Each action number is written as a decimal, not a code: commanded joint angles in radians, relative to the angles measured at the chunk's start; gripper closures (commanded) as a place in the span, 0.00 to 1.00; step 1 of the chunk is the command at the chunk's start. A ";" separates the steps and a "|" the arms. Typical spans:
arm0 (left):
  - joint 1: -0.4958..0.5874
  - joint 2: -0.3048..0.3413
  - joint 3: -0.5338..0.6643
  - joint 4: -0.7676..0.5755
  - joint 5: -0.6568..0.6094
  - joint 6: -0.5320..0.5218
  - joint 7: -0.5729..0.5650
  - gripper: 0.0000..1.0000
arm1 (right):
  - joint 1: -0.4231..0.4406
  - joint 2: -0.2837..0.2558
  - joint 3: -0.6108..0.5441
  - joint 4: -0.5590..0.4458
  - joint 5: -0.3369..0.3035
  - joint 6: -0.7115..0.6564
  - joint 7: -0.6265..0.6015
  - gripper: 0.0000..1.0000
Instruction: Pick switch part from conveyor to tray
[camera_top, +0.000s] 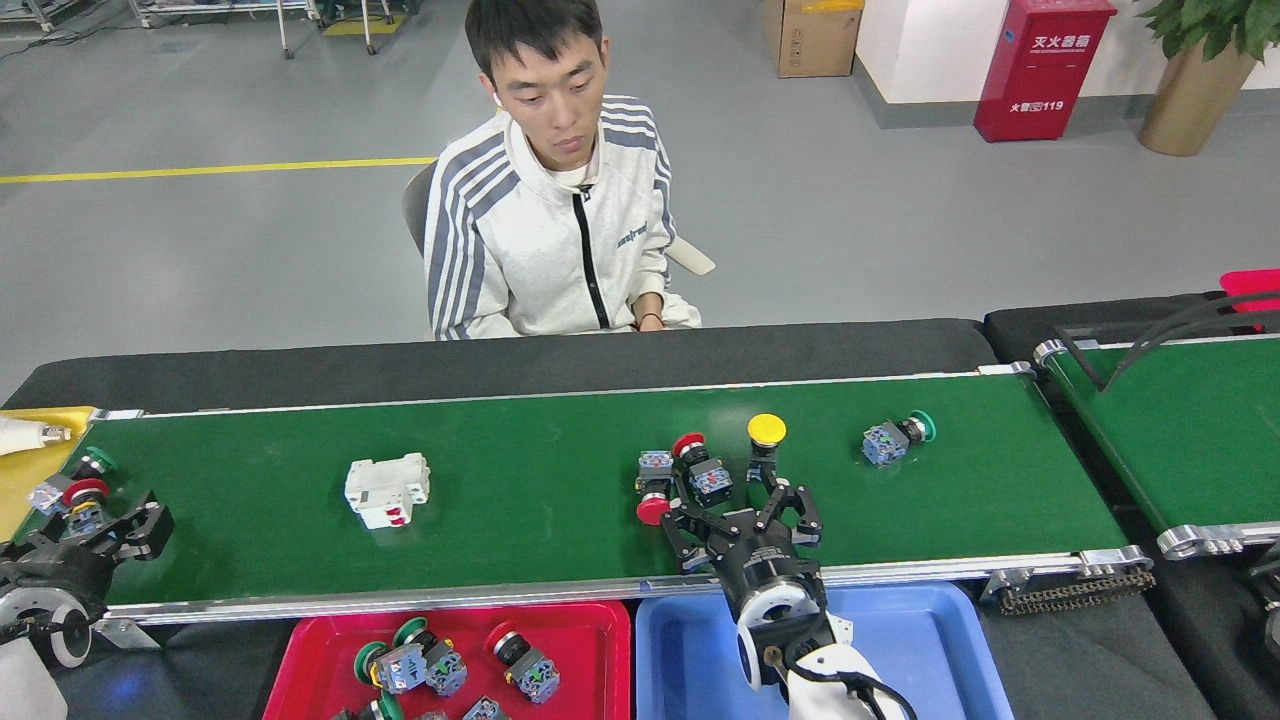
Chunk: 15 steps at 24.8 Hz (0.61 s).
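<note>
grey floor with a yellow line — red cabinet, cardboard box, potted plant.

- A factory or industrial workshop floor: grey painted concrete with a yellow lane line.
- A long green conveyor with aluminium rails, and a second belt beside it.
- A red fire-extinguisher cabinet by the wall.
- Red and blue sorting trays.

left gripper partly open, right gripper spread wide.
</note>
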<state>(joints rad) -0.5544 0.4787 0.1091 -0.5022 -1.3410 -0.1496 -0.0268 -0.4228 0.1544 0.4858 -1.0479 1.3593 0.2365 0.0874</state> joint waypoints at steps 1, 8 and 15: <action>-0.033 0.012 -0.009 0.017 0.002 0.010 0.036 0.60 | -0.047 0.008 0.033 0.037 -0.026 -0.002 -0.008 0.09; -0.030 -0.009 -0.054 0.030 0.010 -0.014 0.051 0.80 | -0.083 0.010 0.092 0.108 -0.034 -0.009 -0.008 0.90; 0.142 -0.020 -0.038 -0.295 0.025 -0.387 0.094 0.80 | -0.021 -0.006 0.105 -0.015 -0.023 -0.002 -0.006 0.98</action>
<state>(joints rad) -0.4239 0.4434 0.0610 -0.7308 -1.3216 -0.4097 0.0560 -0.4443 0.1529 0.5908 -1.0206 1.3329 0.2292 0.0784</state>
